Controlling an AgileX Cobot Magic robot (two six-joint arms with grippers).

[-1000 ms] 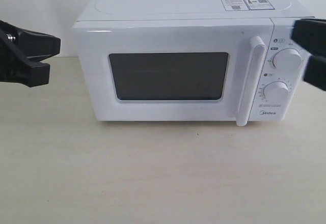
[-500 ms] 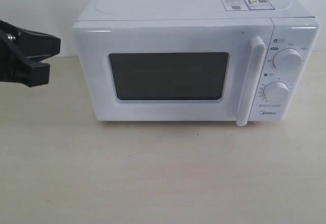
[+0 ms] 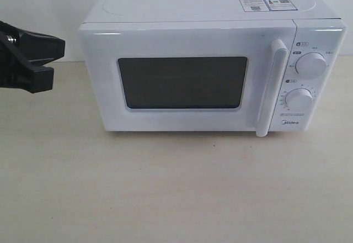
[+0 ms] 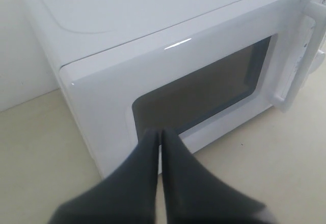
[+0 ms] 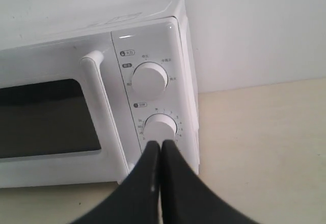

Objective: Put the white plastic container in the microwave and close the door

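The white microwave [image 3: 209,5] stands at the back of the table with its door [image 3: 187,40] shut; the dark window [image 3: 182,83] shows nothing inside. The white plastic container is out of view in every frame. My left gripper [image 3: 54,64] hovers at the left of the microwave, apart from it, and in the left wrist view this left gripper [image 4: 161,131] is shut and empty, pointing at the door [image 4: 112,91]. My right gripper [image 5: 161,142] is shut and empty, aimed at the lower dial [image 5: 160,128]; it is outside the exterior view.
A vertical white handle [image 3: 273,88] runs down the door's right side, next to two round dials [image 3: 310,64]. Stickers [image 3: 265,3] lie on the microwave's top. The beige table [image 3: 176,188] spreads in front, with a white wall behind.
The right gripper, in front of the dials a second ago, has pulled out of the exterior view to the right. The left gripper and the microwave have not moved.
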